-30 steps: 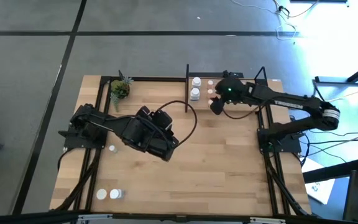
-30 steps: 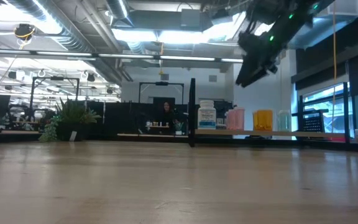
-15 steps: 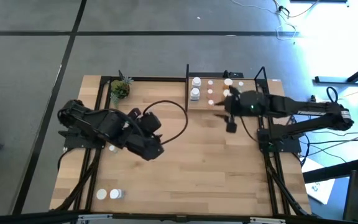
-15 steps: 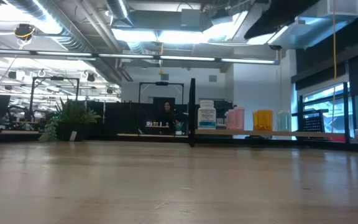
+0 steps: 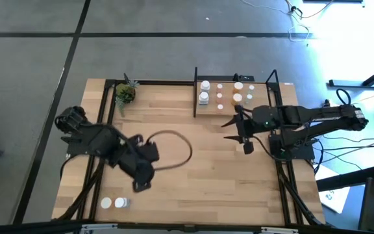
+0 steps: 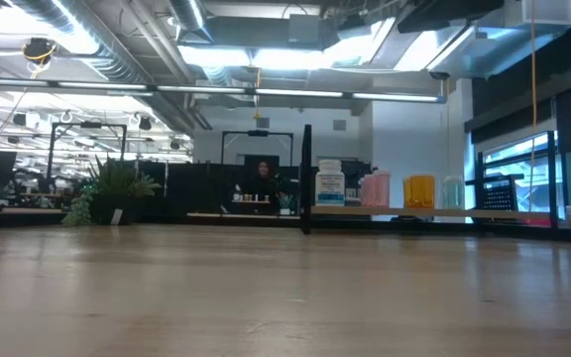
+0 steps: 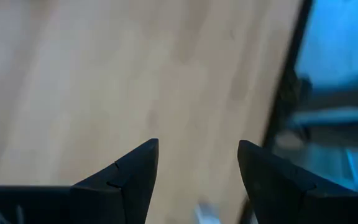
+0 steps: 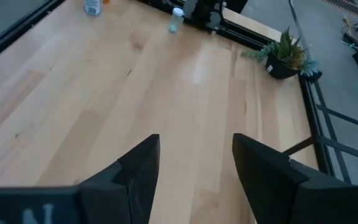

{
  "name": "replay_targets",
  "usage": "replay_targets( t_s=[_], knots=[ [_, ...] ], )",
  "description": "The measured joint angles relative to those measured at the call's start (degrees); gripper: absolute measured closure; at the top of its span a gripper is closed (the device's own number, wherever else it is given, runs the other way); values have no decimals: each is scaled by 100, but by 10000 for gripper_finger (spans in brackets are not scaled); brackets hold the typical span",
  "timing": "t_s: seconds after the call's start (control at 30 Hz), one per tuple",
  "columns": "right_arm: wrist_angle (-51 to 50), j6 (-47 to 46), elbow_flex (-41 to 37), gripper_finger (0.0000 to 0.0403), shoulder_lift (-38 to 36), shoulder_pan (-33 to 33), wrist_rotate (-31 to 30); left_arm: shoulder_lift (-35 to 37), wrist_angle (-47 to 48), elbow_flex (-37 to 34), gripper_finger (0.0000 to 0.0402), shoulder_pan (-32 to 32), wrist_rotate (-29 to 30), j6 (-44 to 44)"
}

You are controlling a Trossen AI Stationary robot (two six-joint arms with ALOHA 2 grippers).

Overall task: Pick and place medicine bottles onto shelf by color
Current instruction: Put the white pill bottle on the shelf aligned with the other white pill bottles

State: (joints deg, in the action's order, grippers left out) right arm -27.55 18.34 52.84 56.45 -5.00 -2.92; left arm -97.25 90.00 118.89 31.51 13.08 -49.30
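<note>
A wooden table (image 5: 193, 156) holds a shelf (image 5: 236, 107) of medicine bottles (image 6: 330, 184); their labels are unreadable. The left end effector (image 7: 197, 180) and right end effector (image 8: 194, 168) are both parted, holding nothing.

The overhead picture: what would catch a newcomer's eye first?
Two dark arms reach over a wooden table, the left hand high up, behind and to the right of two white bottles at the front-left corner, the right hand right of centre, both open and empty. More bottles crowd the shelf at the back.
</note>
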Motion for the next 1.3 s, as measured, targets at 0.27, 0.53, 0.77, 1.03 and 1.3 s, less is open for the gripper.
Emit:
replay_targets(
  t_s=[0.27, 0.53, 0.77, 1.03, 1.3],
  knots=[
    [37, 22, 0, 198, 0, -24, 141, -9, -6, -628, 188, 1078, -451, -1401],
    [32, 37, 0, 198, 2, -24, 1205, -9, -22, -1260, 188, 2119, -380, -2908],
    [28, 12, 0, 198, 2, -24, 1362, -9, -200, -1613, 188, 2688, -299, -3160],
    [29, 9, 0, 198, 2, -24, 1355, -9, -766, -2079, 188, 3087, -252, -3162],
    [30, 14, 0, 198, 2, -24, 1353, -9, -1330, -2500, 188, 3423, -258, -3159]
  ],
)
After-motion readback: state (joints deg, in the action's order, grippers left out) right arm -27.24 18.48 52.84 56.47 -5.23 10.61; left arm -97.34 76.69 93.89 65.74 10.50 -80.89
